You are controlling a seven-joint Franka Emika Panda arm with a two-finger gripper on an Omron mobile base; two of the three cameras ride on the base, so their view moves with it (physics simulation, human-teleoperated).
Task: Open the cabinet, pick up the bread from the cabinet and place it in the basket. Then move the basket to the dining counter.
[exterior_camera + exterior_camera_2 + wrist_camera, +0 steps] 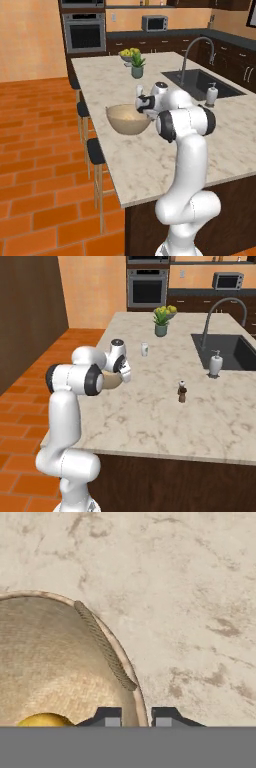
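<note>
gripper pinches basket rim over dining counter

gripper (135, 718) sits at the right wall of the basket (55, 662), its two dark fingertips (107, 717) set one on each side of the thin rim, nearly together, so the jaws look clenched on the rim. in the hand view a twisted rope handle (105, 647) lies along that rim, and the bread (45, 720) shows as a golden-yellow lump low inside the woven wall, by the left fingertip.

going left to right in the left base view: dark-topped stools (95, 150) stand along the left side of the dining counter (150, 160), over an orange tiled floor. the basket (126, 120) is over the pale marble top near the counter's left edge; whether its base touches the top or hangs just clear i cannot tell. the gripper (148, 112) meets it on its right side, at the end of the white arm. behind them a small potted plant (137, 66) stands on the marble with a bowl of yellow fruit (129, 54) just behind it. further right lie the dark sink (202, 82) with its curved tap (197, 52), and a white soap dispenser (212, 95) by the sink's near corner.

in the right base view the basket (111, 379) is mostly hidden behind the arm; a small white cup (144, 349) stands beyond it and a pepper mill (182, 391) well to its right.
</note>
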